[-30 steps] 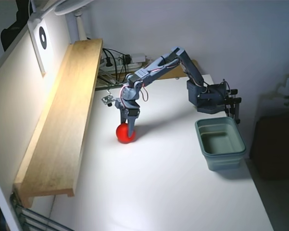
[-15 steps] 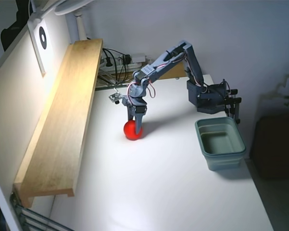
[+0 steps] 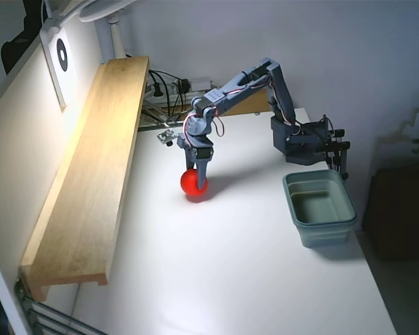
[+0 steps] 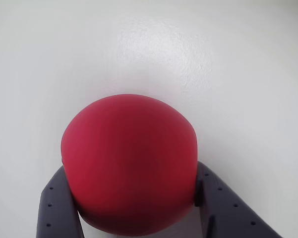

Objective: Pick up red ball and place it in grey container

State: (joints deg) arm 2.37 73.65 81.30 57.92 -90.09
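The claw [image 3: 196,183] was found clamped on the red ball [image 3: 192,181], one grey finger [image 4: 59,206] pressed to each flank of the ball in the wrist view. In the fixed view the ball was seen low over the white table [image 3: 230,279], at the claw's tip; whether it was clear of the surface or resting on it could not be told. The grey container [image 3: 320,208] was noted well to the right of the claw in the fixed view, near the table's right edge and just in front of the arm's base [image 3: 303,143]. Only bare tabletop was recorded between claw and container. A long wooden shelf [image 3: 90,181] was noted to the left of the claw, its edge near but apart from it. Open tabletop was recorded in front of the claw, towards the near edge.
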